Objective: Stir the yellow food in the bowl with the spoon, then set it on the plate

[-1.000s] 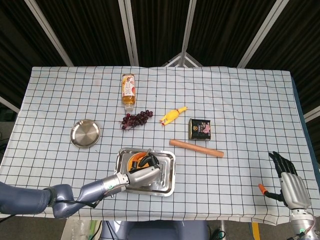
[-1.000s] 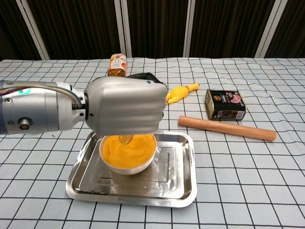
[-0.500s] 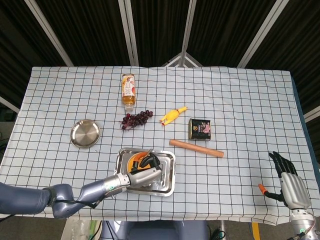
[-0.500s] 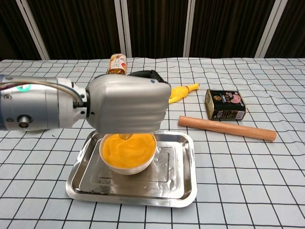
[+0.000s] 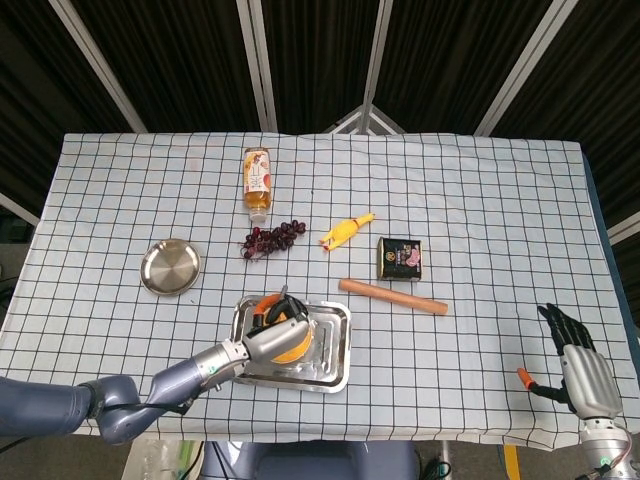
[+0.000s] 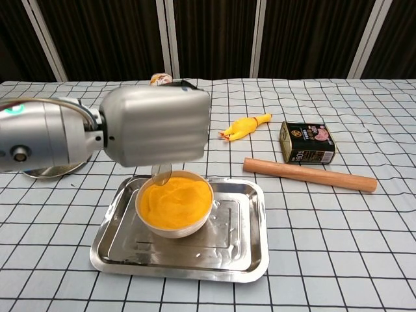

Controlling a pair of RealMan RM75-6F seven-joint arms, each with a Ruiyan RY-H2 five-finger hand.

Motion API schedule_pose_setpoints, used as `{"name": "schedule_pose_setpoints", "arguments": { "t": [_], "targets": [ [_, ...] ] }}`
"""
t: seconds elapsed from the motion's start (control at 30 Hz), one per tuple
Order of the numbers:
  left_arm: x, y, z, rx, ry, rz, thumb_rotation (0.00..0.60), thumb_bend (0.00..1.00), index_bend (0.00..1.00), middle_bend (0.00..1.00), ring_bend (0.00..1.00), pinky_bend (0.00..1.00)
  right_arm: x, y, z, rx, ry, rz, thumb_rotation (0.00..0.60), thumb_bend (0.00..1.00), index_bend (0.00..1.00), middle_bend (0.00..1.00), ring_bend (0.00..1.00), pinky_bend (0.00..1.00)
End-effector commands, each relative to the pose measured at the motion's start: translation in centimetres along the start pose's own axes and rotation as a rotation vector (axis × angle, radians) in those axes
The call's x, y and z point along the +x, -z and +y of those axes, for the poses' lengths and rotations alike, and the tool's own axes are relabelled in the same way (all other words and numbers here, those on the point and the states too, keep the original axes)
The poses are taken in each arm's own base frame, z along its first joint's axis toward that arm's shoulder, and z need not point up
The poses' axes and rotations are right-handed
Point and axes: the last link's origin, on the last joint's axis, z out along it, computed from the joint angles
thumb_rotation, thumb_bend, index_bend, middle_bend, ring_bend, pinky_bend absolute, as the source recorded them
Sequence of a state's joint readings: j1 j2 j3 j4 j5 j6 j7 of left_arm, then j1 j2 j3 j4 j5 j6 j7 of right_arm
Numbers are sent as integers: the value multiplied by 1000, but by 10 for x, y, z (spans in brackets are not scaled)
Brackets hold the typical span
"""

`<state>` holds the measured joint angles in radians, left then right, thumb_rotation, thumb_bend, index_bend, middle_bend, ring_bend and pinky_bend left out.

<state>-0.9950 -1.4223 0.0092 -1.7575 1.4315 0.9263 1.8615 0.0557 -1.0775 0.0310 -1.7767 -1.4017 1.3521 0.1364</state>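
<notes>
Lifted and drawn toward the robot's left since the earlier frames, the left hand (image 5: 268, 338) in the head view hangs over the near-left rim of the bowl (image 5: 290, 340) of yellow food, which sits in the steel tray (image 5: 335, 362), while the round plate (image 5: 171, 267) waits well apart on the tabletop and the right hand (image 5: 583, 370) idles at the edge, fingers loosely apart, holding nothing. From the chest view, the left hand (image 6: 155, 125) shows its back, fingers hidden but evidently clamped on the spoon (image 6: 161, 173), whose bowl hangs just above the food's left edge, likely clearing it for the plate.
</notes>
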Motion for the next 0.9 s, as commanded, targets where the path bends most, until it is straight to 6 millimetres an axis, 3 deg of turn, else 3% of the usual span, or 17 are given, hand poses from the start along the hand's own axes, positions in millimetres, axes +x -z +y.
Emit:
{"name": "schedule_pose_setpoints", "arguments": {
  "t": [0.03, 0.13, 0.3, 0.47, 0.7, 0.9],
  "targets": [
    [-21, 5, -7, 116, 187, -143, 600, 600, 804, 1000, 1000, 1000, 0, 0, 0, -1, 0, 2, 600, 317, 0, 0, 0, 0],
    [-42, 11, -10, 244, 370, -262, 600, 600, 805, 1000, 1000, 1000, 2, 0, 1, -8, -2, 8, 600, 317, 0, 0, 0, 0],
    [-79, 27, -13, 386, 505, -426, 600, 599, 804, 1000, 1000, 1000, 2, 0, 2, -12, -7, 4, 600, 317, 0, 0, 0, 0],
    [-118, 56, -10, 500, 590, -596, 600, 596, 802, 1000, 1000, 1000, 1, 0, 2, -12, 1, -2, 600, 317, 0, 0, 0, 0],
    [-150, 95, 18, 553, 710, -787, 600, 596, 802, 1000, 1000, 1000, 0, 1, 1, -18, 1, -5, 600, 317, 0, 0, 0, 0],
    [-160, 114, 48, 543, 776, -873, 600, 595, 800, 1000, 1000, 1000, 0, 2, 1, -20, 2, -9, 600, 317, 0, 0, 0, 0]
  ]
}}
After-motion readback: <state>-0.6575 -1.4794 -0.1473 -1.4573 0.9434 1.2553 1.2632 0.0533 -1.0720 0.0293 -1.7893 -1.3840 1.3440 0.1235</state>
